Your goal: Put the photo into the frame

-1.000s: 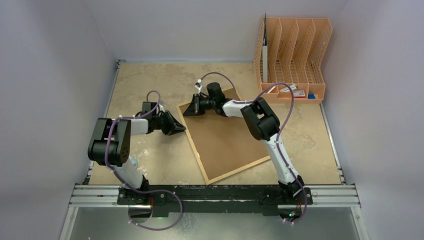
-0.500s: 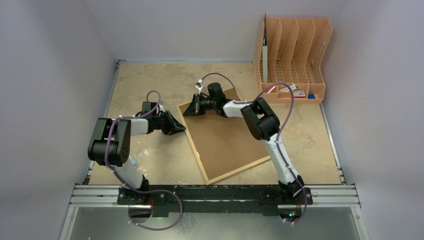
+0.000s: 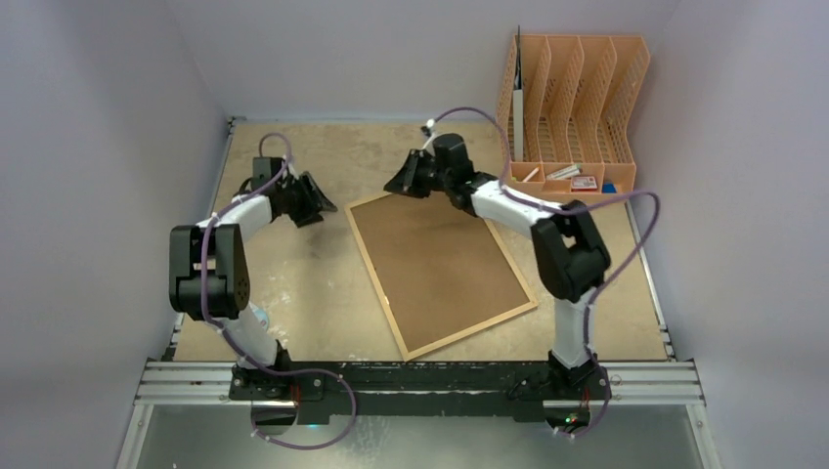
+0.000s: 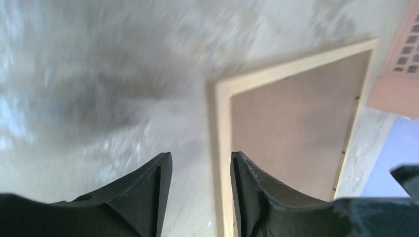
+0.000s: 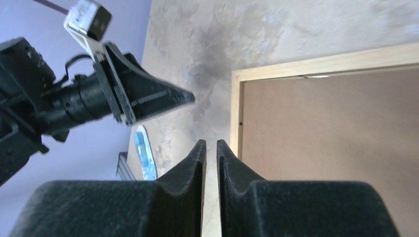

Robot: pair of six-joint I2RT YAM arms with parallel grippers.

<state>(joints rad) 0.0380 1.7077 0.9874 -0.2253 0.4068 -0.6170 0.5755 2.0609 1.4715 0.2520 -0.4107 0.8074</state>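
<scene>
Frame [image 3: 440, 274]: lies flat in the middle of the table [image 3: 293, 293] with its brown fibreboard back upward. It is turned askew to the table's edges, one short side toward the far edge and the other toward the near edge.
Frame border: thin light wood runs all round the brown board.
Left gripper [image 3: 326, 205]: hangs over bare table on the left half, toward the far edge. It is near the frame's far-left corner, apart from it, and touches nothing.
Left jaws: apart, with bare table showing between the fingers [image 4: 148, 197]; nothing is held.
Right gripper [image 3: 394, 184]: hangs over the frame's far short side, near the same far-left corner and clear of the wood.
Right jaws: a narrow slit apart, with nothing in it.
The two grippers: their tips point roughly toward each other across a strip of bare table.
Left wrist view: blurred, though the frame's corner shows ahead of the fingers, slightly to one side.
File organiser [image 3: 572, 98]: orange with lattice sides, upright in the table's far right corner, apart from the frame. The small items in its low front tray are too small to tell.
</scene>
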